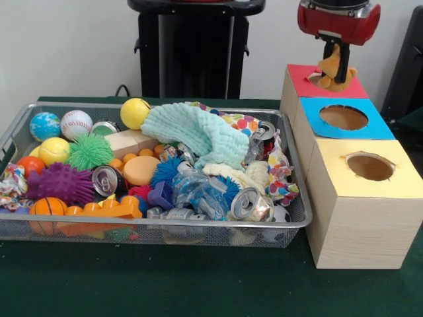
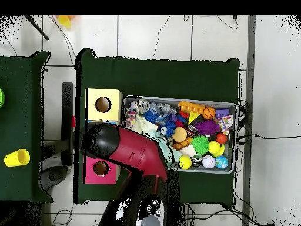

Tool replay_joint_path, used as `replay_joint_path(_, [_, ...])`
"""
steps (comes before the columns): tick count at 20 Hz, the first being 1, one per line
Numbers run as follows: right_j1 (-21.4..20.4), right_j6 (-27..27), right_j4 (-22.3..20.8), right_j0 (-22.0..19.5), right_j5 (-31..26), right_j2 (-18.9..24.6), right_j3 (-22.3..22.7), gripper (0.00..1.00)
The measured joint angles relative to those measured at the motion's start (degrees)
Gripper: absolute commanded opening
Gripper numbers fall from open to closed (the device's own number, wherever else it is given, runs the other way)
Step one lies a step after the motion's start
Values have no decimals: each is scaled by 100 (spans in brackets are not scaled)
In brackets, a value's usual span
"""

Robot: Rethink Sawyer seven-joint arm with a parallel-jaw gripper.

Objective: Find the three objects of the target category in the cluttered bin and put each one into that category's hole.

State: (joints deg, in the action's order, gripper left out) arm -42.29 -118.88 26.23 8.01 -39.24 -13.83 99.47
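Gripper (image 1: 336, 71) sits over the red-topped box, black fingers closed on a yellow-orange plush toy (image 1: 334, 74) that hangs at the hole (image 1: 322, 80) — the toy's lower part touches or dips into the round cut-out, cannot tell which. In the overhead view the red arm (image 2: 126, 150) covers the middle box and hides the gripper itself.

Green table (image 1: 198, 284) carries everything. The bin (image 1: 158, 228) — wire mesh tray, silver rim — lies to the picture's left of the boxes in the front view, packed with clutter. Three wooden boxes stand in a row just beside it: red-topped box (image 1: 294, 99) farthest back, blue-topped box (image 1: 377, 125) in the middle, yellow-topped box (image 1: 360, 221) nearest the camera, each with a round cut-out.

Inside the bin: a mint terry cloth (image 1: 195, 132) draped over the middle toward the back, a cream cloth (image 1: 241, 175) below it. Purple spiky ball (image 1: 61, 183) and green spiky ball (image 1: 89, 152) at the left side. Basketball (image 1: 47, 208) in the near left corner, orange plastic block (image 1: 106, 210) beside it. Baseball (image 1: 76, 123), globe ball (image 1: 44, 125) and yellow ball (image 1: 134, 113) along the back edge. Crushed cans (image 1: 251, 205) near the front right. No second plush shows clearly among the clutter.
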Motion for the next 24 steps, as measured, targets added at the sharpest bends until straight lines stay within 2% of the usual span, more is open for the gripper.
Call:
replay_joint_path(9, [-259, -52, 68, 196, 465, -10, 623, 0])
replay_joint_path(24, [-950, -52, 165, 553, 1472, 7, 2213, 0])
